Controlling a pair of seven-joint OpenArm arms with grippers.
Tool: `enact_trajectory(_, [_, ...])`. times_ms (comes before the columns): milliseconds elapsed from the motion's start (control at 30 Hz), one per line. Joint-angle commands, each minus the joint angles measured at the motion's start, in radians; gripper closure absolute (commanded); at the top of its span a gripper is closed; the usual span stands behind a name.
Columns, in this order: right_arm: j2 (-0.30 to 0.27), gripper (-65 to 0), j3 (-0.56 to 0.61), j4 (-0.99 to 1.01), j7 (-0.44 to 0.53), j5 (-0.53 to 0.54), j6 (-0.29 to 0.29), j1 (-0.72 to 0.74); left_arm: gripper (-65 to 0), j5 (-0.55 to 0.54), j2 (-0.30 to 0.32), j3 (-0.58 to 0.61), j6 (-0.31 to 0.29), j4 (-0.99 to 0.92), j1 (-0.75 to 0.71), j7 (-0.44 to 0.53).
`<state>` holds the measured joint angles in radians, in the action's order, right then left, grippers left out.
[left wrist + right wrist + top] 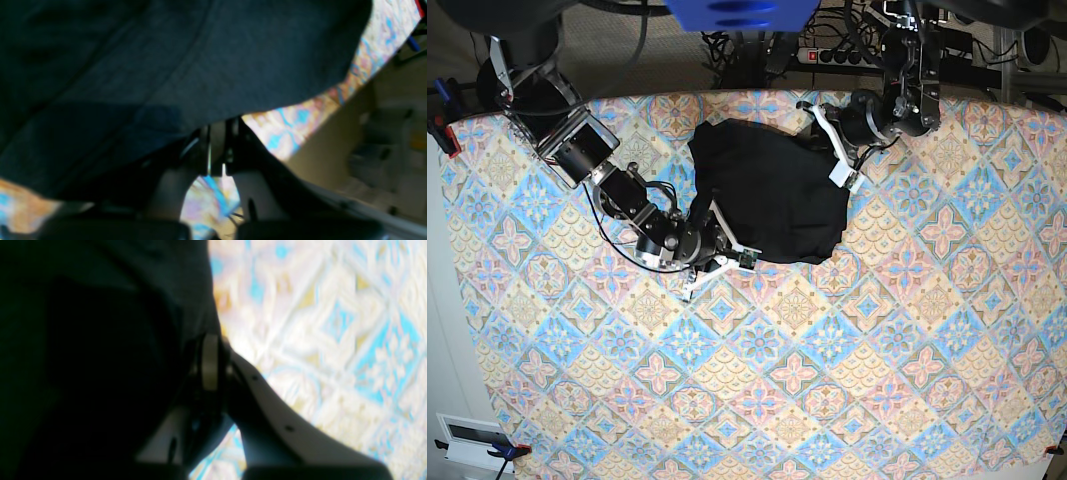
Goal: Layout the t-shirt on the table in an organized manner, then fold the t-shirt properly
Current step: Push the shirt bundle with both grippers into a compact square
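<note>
Between the two claws the t-shirt (767, 200) is drawn out fairly smooth, its edges lifted off the table (847, 380), left claw (840, 172) and right claw (717, 258) each pinched shut on an opposite edge (likely to spread it flat).

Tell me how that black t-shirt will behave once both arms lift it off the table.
The t-shirt drapes softly from its lifted edges, so it is probably floppy and will sag between the left gripper and the right gripper, both pinched shut on its edges. It looks thin, so likely light. On the patterned table it may drag rather than slide cleanly.
</note>
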<state>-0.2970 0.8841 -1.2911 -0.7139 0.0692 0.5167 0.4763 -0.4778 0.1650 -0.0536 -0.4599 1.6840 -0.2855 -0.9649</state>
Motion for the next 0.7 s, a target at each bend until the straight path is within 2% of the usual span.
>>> enact_trajectory(0, [-0.020, -1.2, -0.001, -0.031, -0.031, 0.010, 0.018, -0.008, -0.1, 0.087, 0.014, -0.007, 0.045, -0.005, 0.029, 0.002])
enact_trajectory(133, [-0.084, -1.1, -0.001, -0.126, -0.071, 0.010, 0.018, -0.064, -0.1, 0.155, 0.015, 0.071, 0.045, -0.078, 0.128, 0.002])
enact_trajectory(267, [-0.126, -1.1, -0.036, -0.196, -0.112, 0.011, 0.018, -0.130, -0.2, 0.181, 0.012, 0.123, 0.045, -0.150, 0.223, 0.004])
enact_trajectory(433, [-0.132, -1.1, -0.205, -0.249, -0.143, 0.010, 0.018, -0.255, -0.2, 0.196, 0.009, 0.177, 0.045, -0.212, 0.322, 0.048])
enact_trajectory(667, [-0.144, -1.1, -0.334, -0.333, -0.177, 0.010, 0.018, -0.370, -0.2, 0.202, -0.045, 0.189, 0.045, -0.293, 0.444, 0.057])
